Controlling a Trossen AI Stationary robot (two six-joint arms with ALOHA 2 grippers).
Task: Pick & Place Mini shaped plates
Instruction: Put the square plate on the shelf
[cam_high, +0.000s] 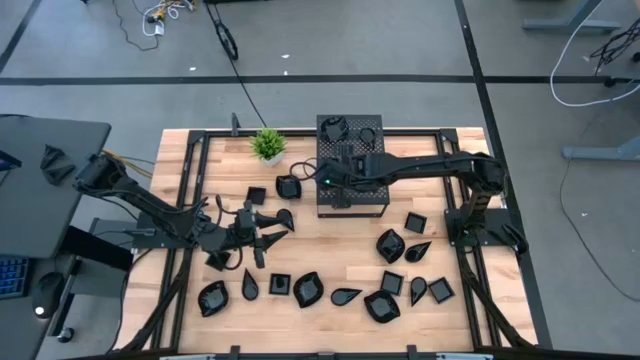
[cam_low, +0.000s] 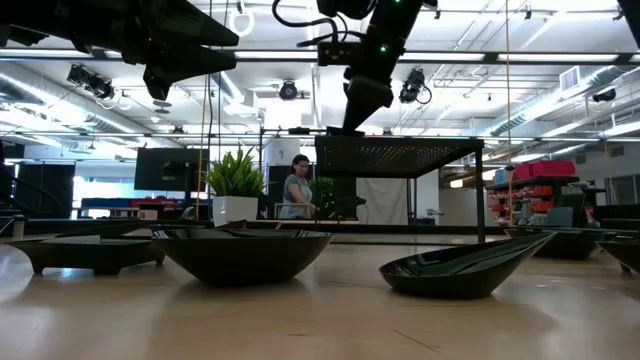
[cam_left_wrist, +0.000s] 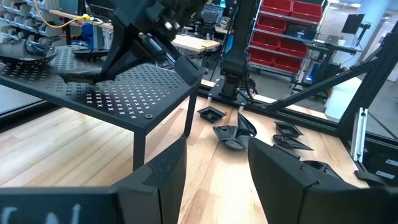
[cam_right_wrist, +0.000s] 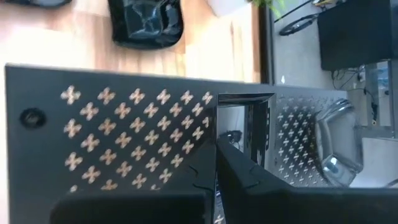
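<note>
Several glossy black mini plates lie flat on the wooden table, among them a leaf shape (cam_high: 391, 245), a rounded one (cam_high: 308, 290) and a bowl-like one (cam_low: 240, 255). Two more (cam_high: 335, 127) sit on the black perforated stand (cam_high: 365, 200). My right gripper (cam_high: 333, 181) reaches over the stand's near left part, slanting down, shut on a mini plate (cam_left_wrist: 78, 76). My left gripper (cam_left_wrist: 214, 180) hangs level above the table left of the stand, open, with nothing between its fingers. My right gripper pinches the mini plate by its edge (cam_left_wrist: 102, 71) between its two fingers, which slant down from the table's right side. The plate lies about flat at the stand's perforated top; whether it rests on the top or hangs just above it, I cannot tell.
A small green potted plant (cam_high: 268, 145) stands at the far left of the stand. Plates cluster along the table's near half (cam_high: 383, 305) and beside the stand (cam_high: 289, 186). Black frame rails (cam_high: 195, 190) run along the table's sides. A person stands in the room beyond (cam_low: 297, 185).
</note>
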